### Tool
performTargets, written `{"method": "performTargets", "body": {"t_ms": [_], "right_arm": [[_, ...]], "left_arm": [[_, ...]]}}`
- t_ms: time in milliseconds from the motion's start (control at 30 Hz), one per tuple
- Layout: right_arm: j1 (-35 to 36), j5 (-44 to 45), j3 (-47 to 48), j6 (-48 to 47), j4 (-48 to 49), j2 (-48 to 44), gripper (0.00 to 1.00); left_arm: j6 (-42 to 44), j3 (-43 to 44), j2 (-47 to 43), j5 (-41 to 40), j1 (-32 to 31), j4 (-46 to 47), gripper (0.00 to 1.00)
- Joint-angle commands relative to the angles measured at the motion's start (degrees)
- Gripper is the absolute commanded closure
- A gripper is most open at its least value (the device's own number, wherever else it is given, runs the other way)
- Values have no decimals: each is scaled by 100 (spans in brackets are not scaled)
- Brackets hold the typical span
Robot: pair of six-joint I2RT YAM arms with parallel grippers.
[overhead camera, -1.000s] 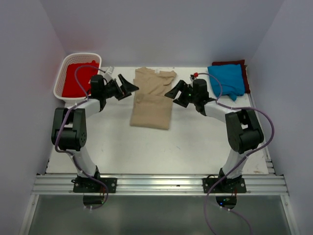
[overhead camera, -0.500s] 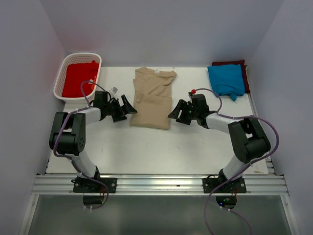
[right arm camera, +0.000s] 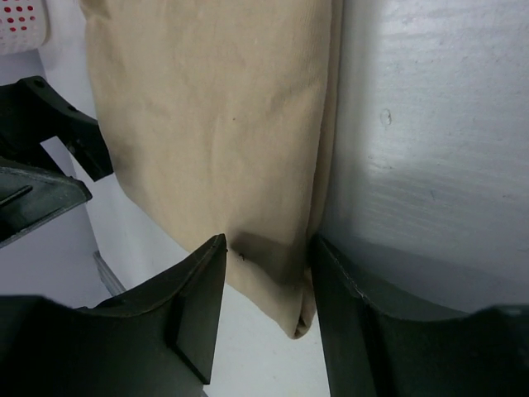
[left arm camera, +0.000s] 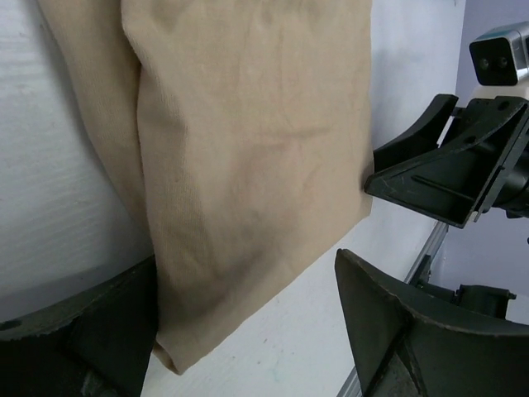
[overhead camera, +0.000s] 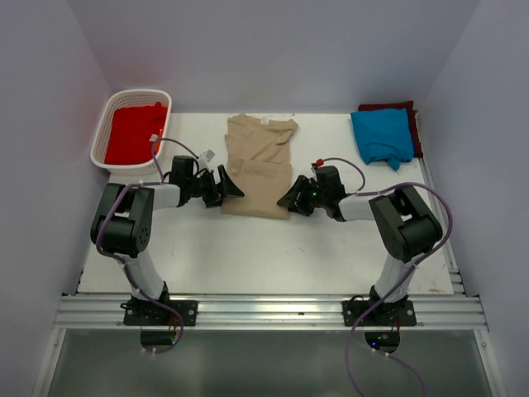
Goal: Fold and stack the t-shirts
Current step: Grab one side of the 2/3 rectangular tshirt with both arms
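Tan tee, folded long and flat, each near corner between un-clenched fingers: left gripper wide, right gripper narrower. White table, pale walls.

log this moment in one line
phase: pre-grasp | tan shirt: lying flat | left claw: open, astride near-left corner | right claw: narrower, astride near-right corner

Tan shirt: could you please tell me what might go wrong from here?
The tan shirt lies in layers; the right gripper, straddling one near corner, may pinch only some layers and undo the fold. The left gripper has just the other corner's tip between its wide jaws; it may slip.
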Motion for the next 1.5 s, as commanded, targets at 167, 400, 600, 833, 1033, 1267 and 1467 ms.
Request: {"method": "performTargets", "body": {"t_ms": [167, 400, 600, 833, 1033, 1267, 1467], "right_arm": [[297, 213, -466, 138, -98, -192, 71], [376, 99, -783, 103, -238, -612, 100], [824, 475, -1214, -169, -1317, -2165, 96], [991, 1328, -1574, -688, -2585, -3347, 46], [991, 1444, -1784, -741, -2805, -3400, 45], [983, 1435, -2137, -627, -2410, -3330, 47], [991, 1242, -2304, -477, -1788, -2953, 48]], "left_arm": [[273, -919, 48, -219, -142, -872, 23], [27, -1964, -207, 229, -317, -54, 59], [-157, -2825, -1595, 19, -713, -256, 77], [-26, -2959, -2098, -333, -713, -669, 67], [-43, -2801, -1746, -332, -713, -678, 67], [-70, -2871, -2044, -473, -713, -757, 62], [-105, -2889, -2027, -473, -713, -757, 60]]}}
